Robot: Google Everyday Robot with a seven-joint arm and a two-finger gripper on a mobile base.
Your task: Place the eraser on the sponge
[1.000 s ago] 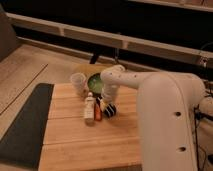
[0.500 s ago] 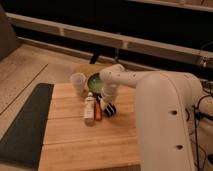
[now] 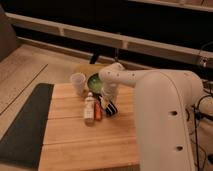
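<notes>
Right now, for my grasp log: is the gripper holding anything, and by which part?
Cannot tell: the gripper is down at the eraser, but any hold is hidden.

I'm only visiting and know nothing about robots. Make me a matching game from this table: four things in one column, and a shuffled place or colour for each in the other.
Things:
1. cup
2. bowl
3. bottle
4. tool

Descriptions:
A. white, just left of the orange object
B. green
C. down at the striped eraser, in front of the bowl
D. pale, just left of the bowl

Pairs: 1-D, 2-B, 3-A, 4-C
</notes>
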